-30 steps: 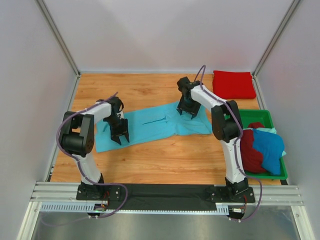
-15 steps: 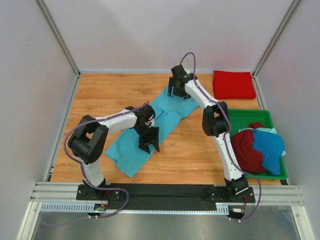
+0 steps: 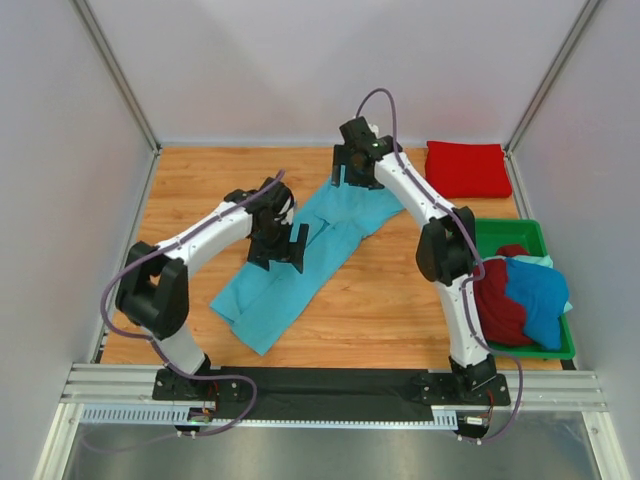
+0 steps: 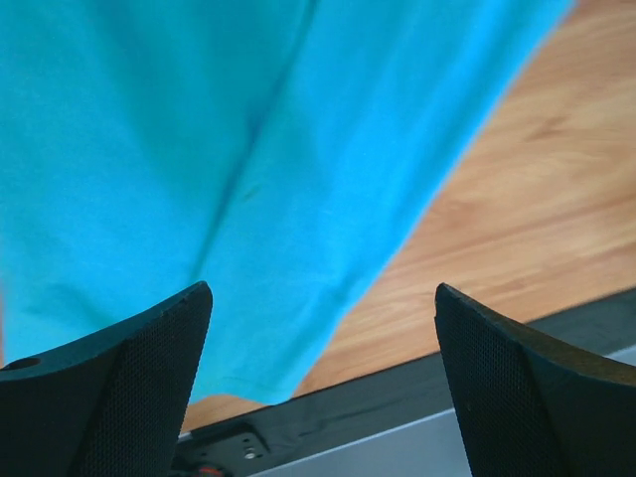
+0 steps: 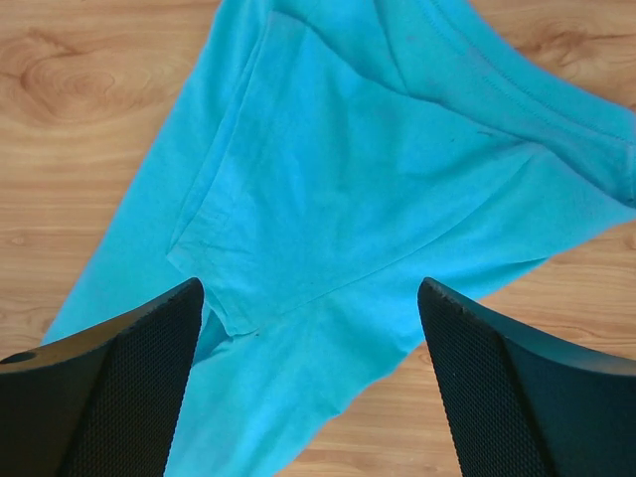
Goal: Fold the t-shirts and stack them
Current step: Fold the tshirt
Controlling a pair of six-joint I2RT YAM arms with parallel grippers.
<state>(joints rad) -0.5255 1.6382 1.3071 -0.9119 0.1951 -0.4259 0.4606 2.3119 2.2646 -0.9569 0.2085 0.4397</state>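
Two grippers, both spread wide and empty. The left gripper [image 3: 283, 250] hangs over the middle of the turquoise shirt [image 3: 300, 275], and the right gripper [image 3: 350, 172] hangs over its far end. In both wrist views I see cloth below the fingers, none pinched.

The shirt lies as a long narrow strip, diagonal on the table [image 3: 200, 190], running from near left to far centre. It looks doubled lengthwise, with some creases. A red shirt [image 3: 467, 168] sits folded at the far right corner. Dark red [image 3: 497, 300] and blue [image 3: 537, 300] shirts are heaped in the tray [image 3: 520, 230].

Step, as I read it: mid-fold on the turquoise, with the crosswise fold not yet made.

Next move calls for both grippers to drop onto the shirt's middle and far end and turn it to lie straight, near to far, before the crosswise fold. The folded shirt then goes onto the red.
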